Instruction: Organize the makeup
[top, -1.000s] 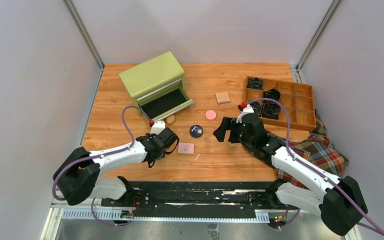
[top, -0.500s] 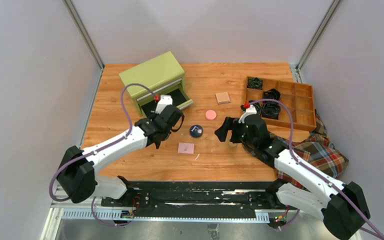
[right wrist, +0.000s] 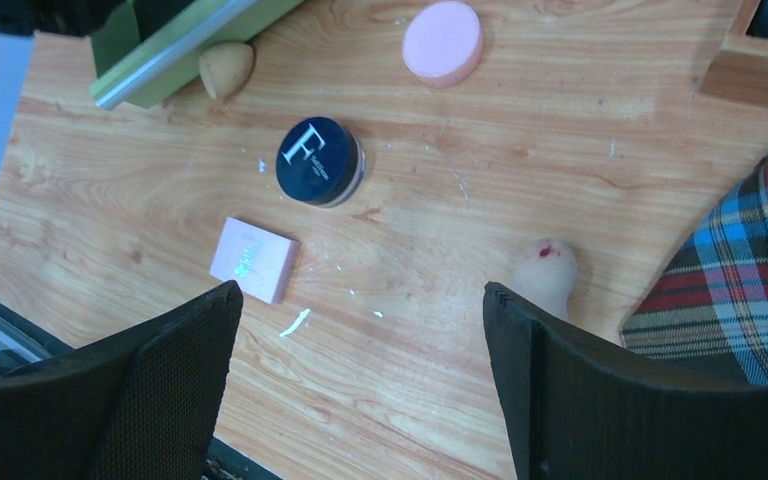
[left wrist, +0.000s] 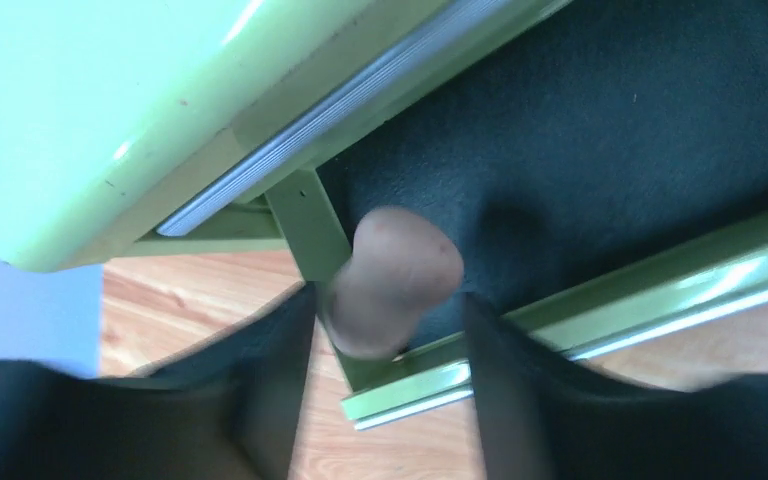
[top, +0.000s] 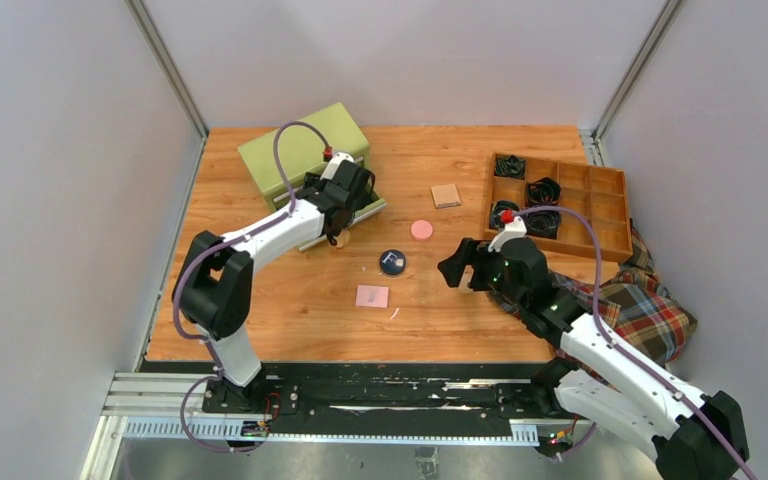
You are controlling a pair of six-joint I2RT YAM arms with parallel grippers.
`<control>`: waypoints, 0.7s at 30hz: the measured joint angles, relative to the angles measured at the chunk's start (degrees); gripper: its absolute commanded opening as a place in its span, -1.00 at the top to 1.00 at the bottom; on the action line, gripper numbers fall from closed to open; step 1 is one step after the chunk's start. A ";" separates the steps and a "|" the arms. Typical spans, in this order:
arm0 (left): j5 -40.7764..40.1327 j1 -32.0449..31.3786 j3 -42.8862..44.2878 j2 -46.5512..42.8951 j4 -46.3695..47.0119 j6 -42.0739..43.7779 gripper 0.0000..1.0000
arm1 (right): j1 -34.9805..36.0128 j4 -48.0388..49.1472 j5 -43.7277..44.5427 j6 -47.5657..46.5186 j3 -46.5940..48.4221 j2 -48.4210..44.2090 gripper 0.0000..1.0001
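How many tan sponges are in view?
3: one sponge in the left gripper over the drawer, one on the table beside the drawer front, one by the plaid cloth. Others may be hidden.

Drawer walls (left wrist: 312,222) close beside the sponge (left wrist: 397,275); open tabletop (right wrist: 415,255) between right fingers (right wrist: 610,395).

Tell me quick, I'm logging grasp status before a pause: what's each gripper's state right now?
Left gripper: releasing a tan sponge over the open drawer.
Right gripper: open, holding nothing.
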 measured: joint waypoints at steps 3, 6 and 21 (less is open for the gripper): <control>-0.87 0.28 3.23 2.73 -0.48 1.22 -0.66 | 0.00 -0.50 0.07 0.00 -1.18 -0.04 -0.74; -0.81 0.39 4.04 2.36 -1.20 1.70 -0.66 | 0.00 -1.49 0.48 -0.15 -1.95 -0.83 -0.75; 19.69 -9.68 -4.09 -16.00 -1.84 -5.68 -0.70 | -0.33 -4.83 12.20 0.87 -1.57 7.04 -0.71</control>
